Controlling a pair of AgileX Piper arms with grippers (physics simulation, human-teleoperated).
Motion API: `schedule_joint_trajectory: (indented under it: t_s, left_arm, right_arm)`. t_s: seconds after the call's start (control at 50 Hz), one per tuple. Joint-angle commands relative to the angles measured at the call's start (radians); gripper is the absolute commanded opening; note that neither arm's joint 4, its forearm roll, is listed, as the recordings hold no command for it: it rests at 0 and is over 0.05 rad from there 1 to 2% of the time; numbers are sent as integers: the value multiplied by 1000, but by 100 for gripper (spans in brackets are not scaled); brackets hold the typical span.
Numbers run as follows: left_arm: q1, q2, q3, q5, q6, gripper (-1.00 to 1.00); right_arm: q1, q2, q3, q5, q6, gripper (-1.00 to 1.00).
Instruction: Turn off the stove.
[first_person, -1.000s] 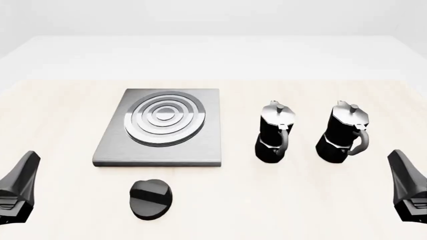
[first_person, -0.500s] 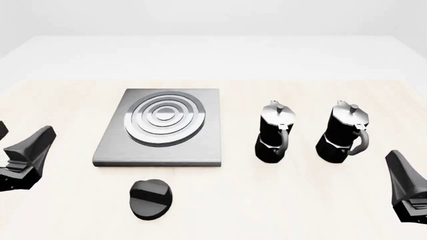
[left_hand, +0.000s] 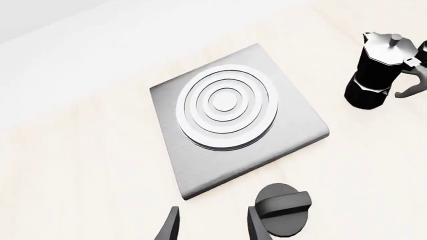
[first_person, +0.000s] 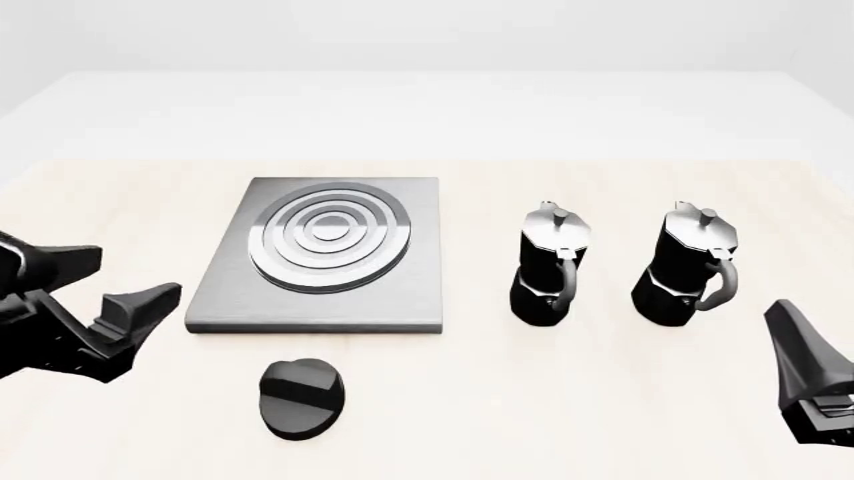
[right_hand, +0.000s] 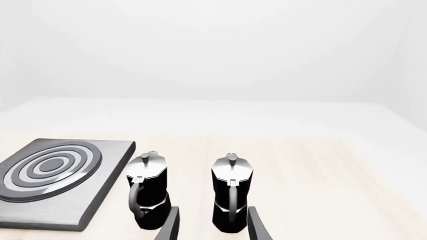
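The stove is a square brushed-steel plate with raised silver rings, left of centre on the table. Its round black ridged knob lies separately just in front of the plate. My left gripper is open and empty, left of the plate and knob, apart from both. In the left wrist view the plate and knob show beyond my open fingers, the knob close beside one finger. My right gripper is open and empty at the near right edge.
Two black-and-silver moka pots stand upright side by side right of the plate. They stand just beyond my right gripper in the right wrist view. One pot shows in the left wrist view. The tabletop is pale wood.
My left gripper has risen from the near left corner, swung right toward the plate and knob, and its two fingers now show spread apart. The right gripper has barely shifted.
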Motion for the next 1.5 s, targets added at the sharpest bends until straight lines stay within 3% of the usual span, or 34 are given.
schedule_joint_trajectory:
  t_s: [0.02,0.04,0.08,0.1,0.18,0.3,0.4,0.62,0.9,1.5]
  left_arm:
    - [-74,99,-30,122,75,100]
    - [-84,145,-24,131,57,100]
    - [-80,134,-29,140,95,100]
    - [-88,148,-42,148,59,100]
    - [-111,168,-59,164,41,100]
    - [-95,204,-30,162,91,100]
    - [-107,221,-31,167,71,100]
    - [-191,316,31,67,3,100]
    - [-219,391,60,-31,-12,100]
    - [-128,613,83,-245,120,100]
  right_arm:
    - [10,6,0,-5,4,100]
    - [11,9,0,-7,3,100]
    - [12,11,0,-10,4,100]
    - [11,13,0,-11,3,100]
    - [11,23,0,-21,3,100]
    - [12,26,0,-24,3,100]
    - [11,27,0,-24,3,100]
    - [11,21,0,-20,5,100]
    - [13,6,0,-6,7,100]
    - [19,-14,0,13,11,100]
